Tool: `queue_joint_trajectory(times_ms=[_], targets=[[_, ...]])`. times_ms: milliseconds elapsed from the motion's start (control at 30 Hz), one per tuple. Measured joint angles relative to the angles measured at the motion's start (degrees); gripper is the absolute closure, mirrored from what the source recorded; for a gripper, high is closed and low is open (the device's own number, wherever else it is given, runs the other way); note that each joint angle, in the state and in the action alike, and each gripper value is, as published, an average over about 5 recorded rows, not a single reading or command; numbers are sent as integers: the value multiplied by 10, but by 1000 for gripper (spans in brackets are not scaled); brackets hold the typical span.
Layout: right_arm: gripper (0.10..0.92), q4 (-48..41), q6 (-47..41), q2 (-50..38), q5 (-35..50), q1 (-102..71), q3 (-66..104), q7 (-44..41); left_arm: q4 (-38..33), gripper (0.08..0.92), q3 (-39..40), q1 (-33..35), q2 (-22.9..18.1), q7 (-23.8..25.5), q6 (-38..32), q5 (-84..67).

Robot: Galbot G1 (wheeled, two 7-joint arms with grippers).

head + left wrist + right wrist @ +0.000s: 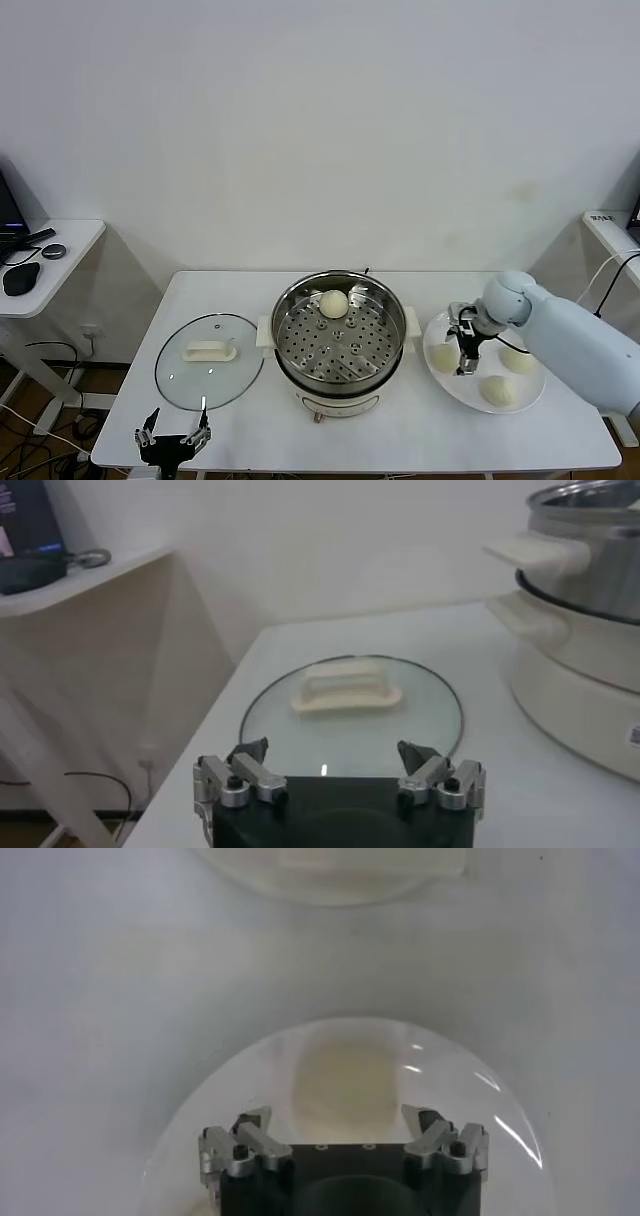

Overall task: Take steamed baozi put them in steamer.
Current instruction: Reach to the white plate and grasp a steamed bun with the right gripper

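Observation:
The steamer (338, 345) stands mid-table with one baozi (334, 303) on the far part of its perforated tray. Three more baozi lie on a white plate (452, 387) to its right: one at the left (441, 357), one in front (497, 390), one at the right (519, 360). My right gripper (466, 352) hangs open just above the plate, beside the left baozi. In the right wrist view this gripper (337, 1116) is open and empty, with that baozi (345, 1078) just ahead between its fingers. My left gripper (172, 432) is parked open at the table's front left edge.
A round glass lid (175, 375) with a white handle lies flat left of the steamer; in the left wrist view the lid (430, 715) is just ahead of my left gripper (331, 750). The steamer's base (330, 873) shows beyond the plate. A side table with devices (30, 265) stands far left.

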Motion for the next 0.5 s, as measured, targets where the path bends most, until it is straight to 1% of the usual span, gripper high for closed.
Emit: queue_joint_trajectory(times_ms=[500], targets=[[211,-20,4,18,-12,-9,10,5,11,177,1,-5,0,-1,0,0]])
